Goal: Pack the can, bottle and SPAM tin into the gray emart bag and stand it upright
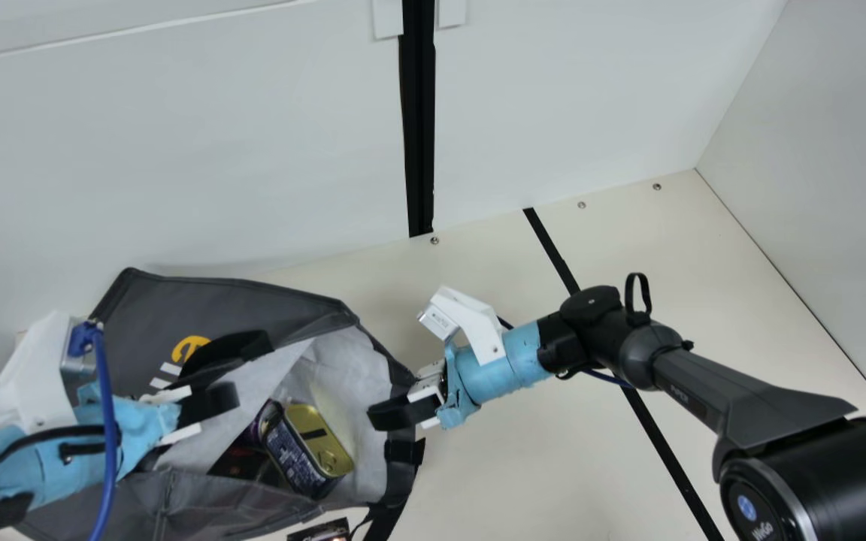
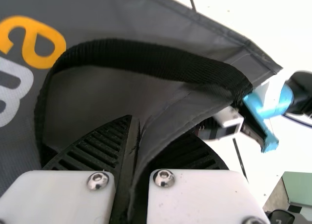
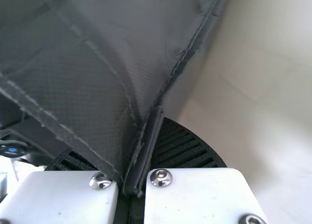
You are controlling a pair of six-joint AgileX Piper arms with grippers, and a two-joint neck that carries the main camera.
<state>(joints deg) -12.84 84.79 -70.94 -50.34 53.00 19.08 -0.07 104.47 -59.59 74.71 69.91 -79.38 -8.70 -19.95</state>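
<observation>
Bag (image 1: 252, 297) of gray woven cloth slumped open on the cream table (image 1: 493, 481), a gripper clenched on either side of its mouth.
Inside, against the papery whitish lining (image 1: 369, 376), the SPAM tin (image 1: 320, 436) lies tilted, a rounded block with a smooth gold metal lid and dark printed side; the rounded purplish shape (image 1: 269, 415) beside it may be the can, though shadow makes that hard to judge. The left gripper (image 1: 213, 406) pinches a fold of the bag's wall between black ribbed fingers, near the arched handle (image 2: 146, 58) of coarse black webbing. The right gripper (image 1: 384, 417) grasps the rim at a stitched, creased seam (image 3: 181, 60).
</observation>
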